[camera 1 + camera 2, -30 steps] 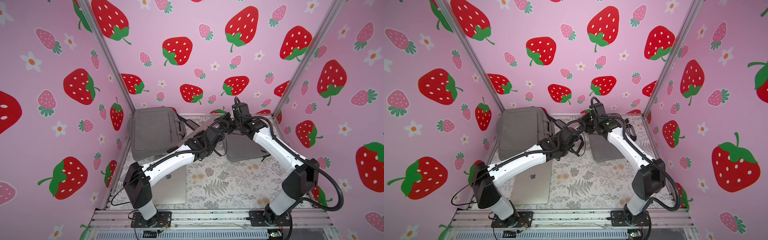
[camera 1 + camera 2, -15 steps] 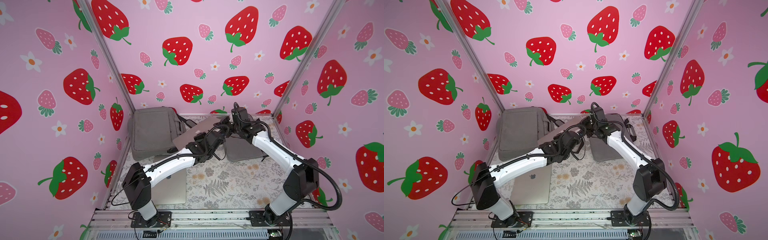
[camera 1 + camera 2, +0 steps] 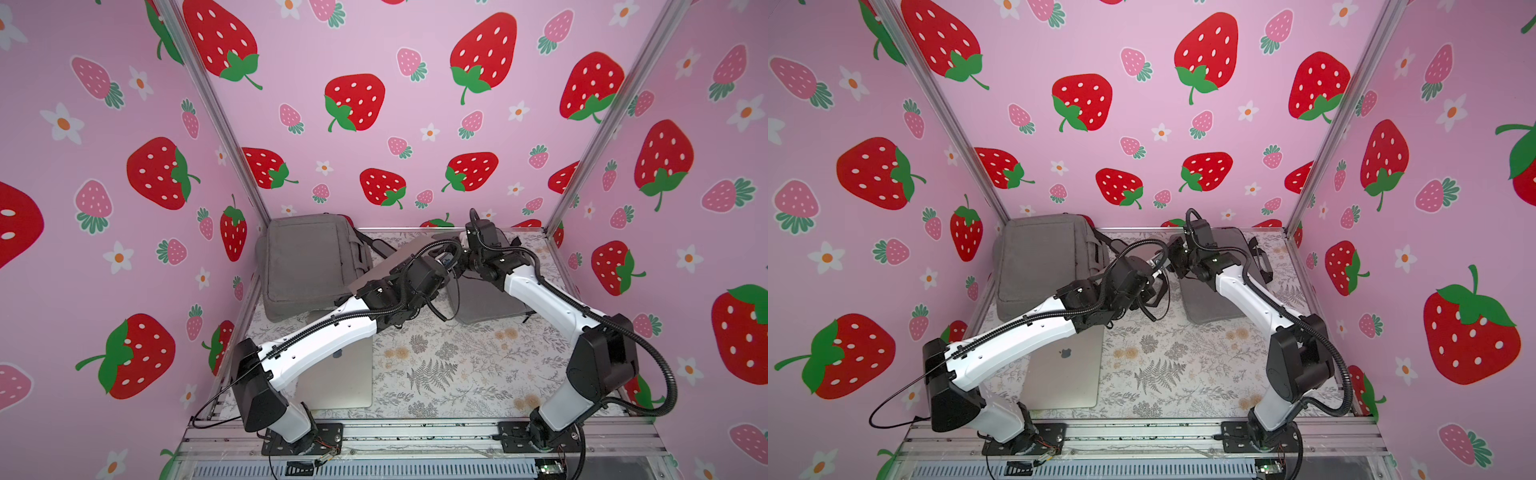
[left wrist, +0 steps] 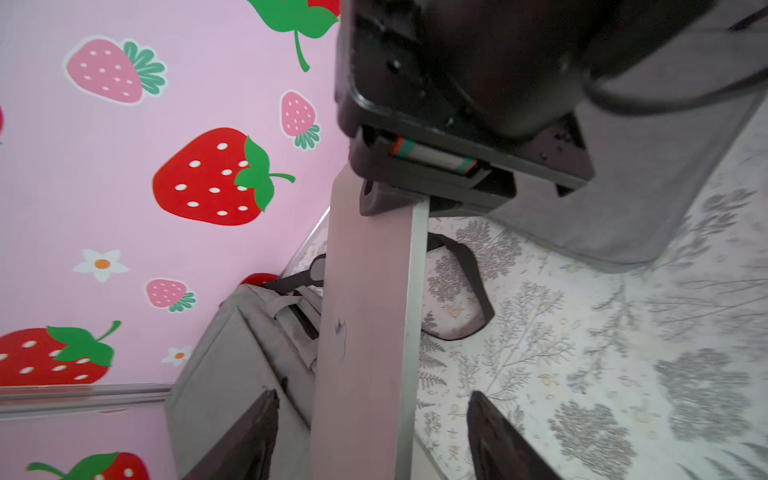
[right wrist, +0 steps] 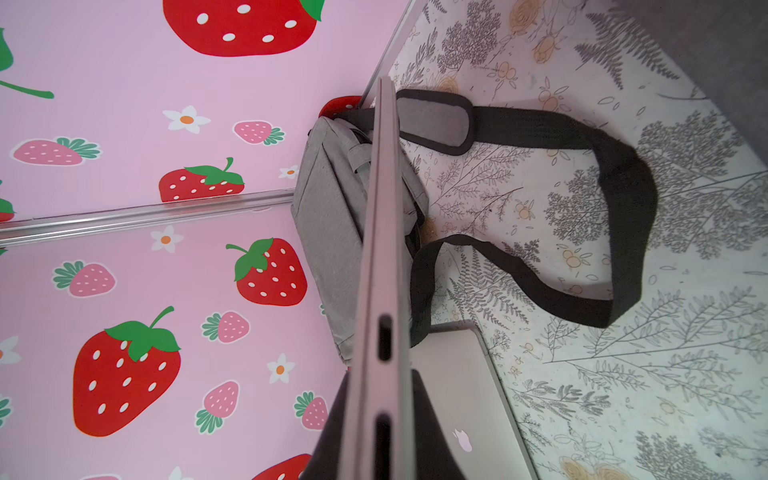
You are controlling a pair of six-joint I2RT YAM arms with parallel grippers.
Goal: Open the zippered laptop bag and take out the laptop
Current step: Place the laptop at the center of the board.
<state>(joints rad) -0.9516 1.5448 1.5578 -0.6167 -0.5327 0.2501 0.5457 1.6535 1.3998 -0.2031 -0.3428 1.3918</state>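
A pinkish-grey laptop [image 4: 370, 291] hangs tilted above the table, seen as a slab in a top view [image 3: 386, 266]. My right gripper [image 5: 380, 382] is shut on one end of it, with a finger pressed on each face. My left gripper [image 4: 372, 399] is open close beside the right one. Its fingertips [image 4: 266, 403] stand clear of both faces. A grey laptop bag [image 3: 486, 299] [image 3: 1208, 303] lies at the back right under my right arm. Its zipper is hidden.
A second grey bag [image 3: 307, 262] [image 3: 1042, 257] lies at the back left, and its black shoulder strap [image 5: 623, 216] loops over the table. A silver laptop [image 3: 1063, 370] [image 5: 457, 395] lies flat at the front left, partly under my left arm. Pink walls close three sides.
My left gripper's fingers have spread and let go of the laptop, and the left arm has eased back a little. The right gripper has closed on the laptop and keeps its hold.
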